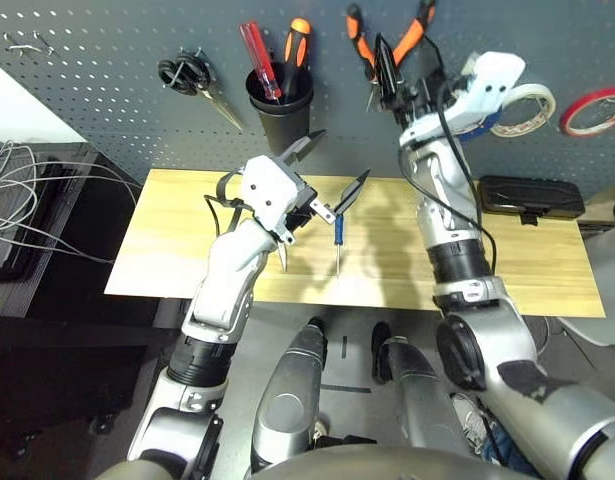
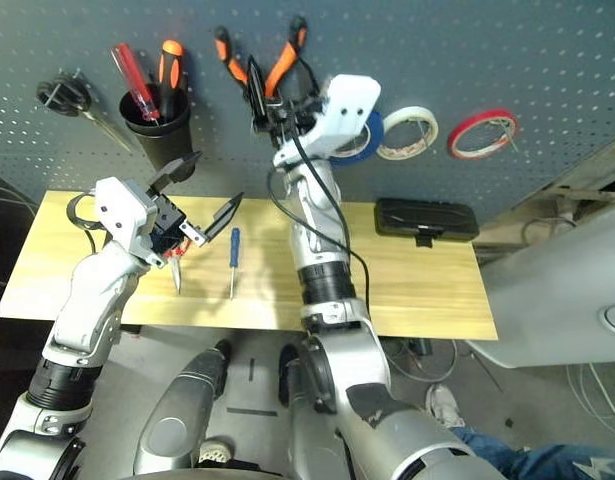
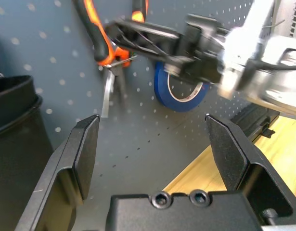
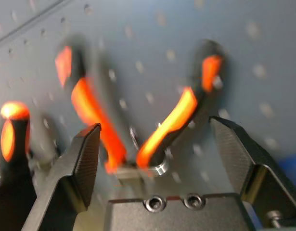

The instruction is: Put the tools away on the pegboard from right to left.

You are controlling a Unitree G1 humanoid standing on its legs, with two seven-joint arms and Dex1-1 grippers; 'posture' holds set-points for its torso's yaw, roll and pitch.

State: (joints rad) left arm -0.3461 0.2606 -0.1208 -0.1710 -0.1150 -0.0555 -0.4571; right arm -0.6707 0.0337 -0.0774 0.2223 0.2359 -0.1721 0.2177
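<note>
The orange-and-black-handled pliers (image 1: 408, 40) hang on the grey-blue pegboard (image 1: 107, 60). My right gripper (image 4: 155, 127) is raised to them and stands open, with a finger on each side of the handles and neither one touching. The blue tape roll (image 3: 179, 98) hangs just to the right, partly hidden by my right wrist. On the wooden table (image 1: 187, 230) lies the slim blue-handled screwdriver (image 1: 338, 236). The red-handled scissors (image 2: 176, 270) lie beside it, mostly hidden under my left hand. My left gripper (image 1: 330, 168) is open in the air above the table's back edge.
Black-handled scissors (image 1: 192, 78) hang at the board's left. A black cup (image 1: 279, 105) holds two screwdrivers. White tape (image 1: 527, 108) and red tape (image 1: 594, 110) hang at the right. A black case (image 1: 532, 196) lies at the table's back right.
</note>
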